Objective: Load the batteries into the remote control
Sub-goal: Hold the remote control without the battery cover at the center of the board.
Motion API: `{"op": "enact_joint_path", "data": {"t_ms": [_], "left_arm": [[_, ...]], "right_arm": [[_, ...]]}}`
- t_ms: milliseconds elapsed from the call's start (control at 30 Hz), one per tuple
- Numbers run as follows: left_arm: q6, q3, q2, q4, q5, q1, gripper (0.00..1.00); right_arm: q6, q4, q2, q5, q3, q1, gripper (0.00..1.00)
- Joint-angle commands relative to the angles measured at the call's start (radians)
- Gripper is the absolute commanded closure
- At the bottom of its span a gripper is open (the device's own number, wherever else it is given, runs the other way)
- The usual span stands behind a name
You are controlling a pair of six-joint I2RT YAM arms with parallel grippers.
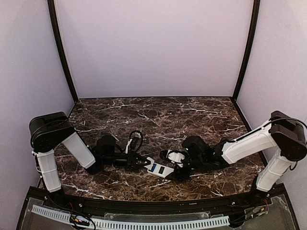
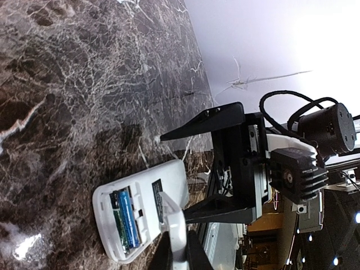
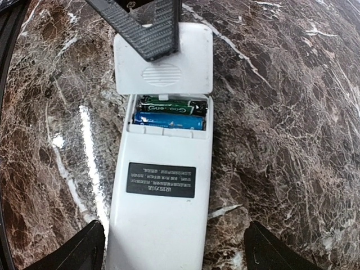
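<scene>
The white remote control lies face down on the marble table, its battery bay open. Two batteries lie side by side in the bay: a blue one and a dark green one. My left gripper is shut on the small white battery cover and holds it at the bay end of the remote. My right gripper is open, its fingertips on either side of the remote's other end. In the top view the remote lies between the left gripper and the right gripper.
The dark marble table runs back to purple walls with black corner posts. A black frame with a white perforated rail runs along the near edge, by the arm bases.
</scene>
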Motion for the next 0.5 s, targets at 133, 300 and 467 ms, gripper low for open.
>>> {"op": "enact_joint_path", "data": {"t_ms": [133, 300, 467], "left_arm": [[-0.120, 0.020, 0.110, 0.147, 0.036, 0.004, 1.00], [-0.139, 0.023, 0.127, 0.172, 0.036, 0.004, 1.00], [-0.153, 0.027, 0.132, 0.198, 0.040, 0.004, 1.00]], "right_arm": [[-0.026, 0.007, 0.038, -0.040, 0.035, 0.017, 0.19], [-0.026, 0.005, 0.053, -0.041, 0.038, 0.020, 0.23], [-0.028, 0.002, 0.064, -0.036, 0.044, 0.024, 0.28]]}}
